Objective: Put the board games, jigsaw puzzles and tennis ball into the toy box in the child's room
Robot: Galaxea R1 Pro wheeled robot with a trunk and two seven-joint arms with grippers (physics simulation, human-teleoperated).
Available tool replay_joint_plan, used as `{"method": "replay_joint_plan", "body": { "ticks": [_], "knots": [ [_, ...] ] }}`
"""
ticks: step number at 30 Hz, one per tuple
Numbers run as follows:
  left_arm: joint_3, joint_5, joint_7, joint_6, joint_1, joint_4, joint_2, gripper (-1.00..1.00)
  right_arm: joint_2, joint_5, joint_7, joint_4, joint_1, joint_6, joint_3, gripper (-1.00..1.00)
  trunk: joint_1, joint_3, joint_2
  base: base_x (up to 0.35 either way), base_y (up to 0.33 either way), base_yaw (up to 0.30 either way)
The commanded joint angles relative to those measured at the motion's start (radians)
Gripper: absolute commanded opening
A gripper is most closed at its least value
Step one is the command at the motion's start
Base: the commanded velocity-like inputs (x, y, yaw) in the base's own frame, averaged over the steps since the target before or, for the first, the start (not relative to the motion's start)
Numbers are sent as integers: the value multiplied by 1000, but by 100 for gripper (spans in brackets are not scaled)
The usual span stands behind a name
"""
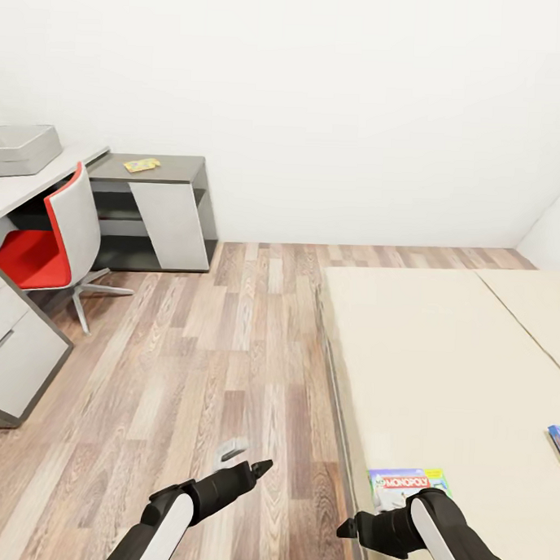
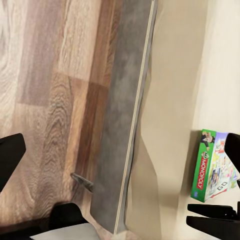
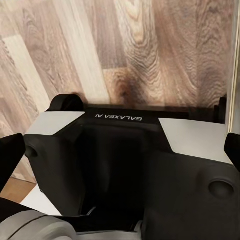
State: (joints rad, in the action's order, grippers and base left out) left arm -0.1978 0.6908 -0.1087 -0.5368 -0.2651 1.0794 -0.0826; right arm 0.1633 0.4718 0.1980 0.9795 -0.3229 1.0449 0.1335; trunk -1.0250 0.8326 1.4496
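A flat board game (image 1: 408, 482) printed green, blue and white with a red "Monopoly" banner lies on the beige bed (image 1: 447, 361), near the mattress edge that faces the floor; the left wrist view shows its green side with the same name (image 2: 210, 165). The blue corner of a second game box (image 1: 558, 441) shows at the head view's right edge, farther across the mattress. The right claw (image 1: 346, 528) hangs just beside the Monopoly box, over the bed's edge, and the left claw (image 1: 260, 466) hangs above the wood floor (image 1: 228, 351); both claws are open. Far off, the light grey toy box (image 1: 23, 148) sits on the white desk (image 1: 23, 186), by a red chair (image 1: 50, 237). A small yellow flat box (image 1: 142, 165) lies on the lower dark grey cabinet (image 1: 165, 206).
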Motion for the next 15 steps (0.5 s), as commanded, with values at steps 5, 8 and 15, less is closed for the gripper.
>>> {"method": "replay_joint_plan", "body": {
  "ticks": [5,8,15],
  "knots": [
    [1,3,0,-5,0,1,0,100,1,-11,10,1,-1,2,2,100,0,1,0,0,22,0],
    [1,3,1,-5,0,1,0,100,1,-12,10,2,0,2,2,100,0,1,0,0,10,0],
    [1,3,1,-5,0,1,0,100,1,-13,12,35,5,2,17,100,0,1,0,0,4,0]
  ]
}}
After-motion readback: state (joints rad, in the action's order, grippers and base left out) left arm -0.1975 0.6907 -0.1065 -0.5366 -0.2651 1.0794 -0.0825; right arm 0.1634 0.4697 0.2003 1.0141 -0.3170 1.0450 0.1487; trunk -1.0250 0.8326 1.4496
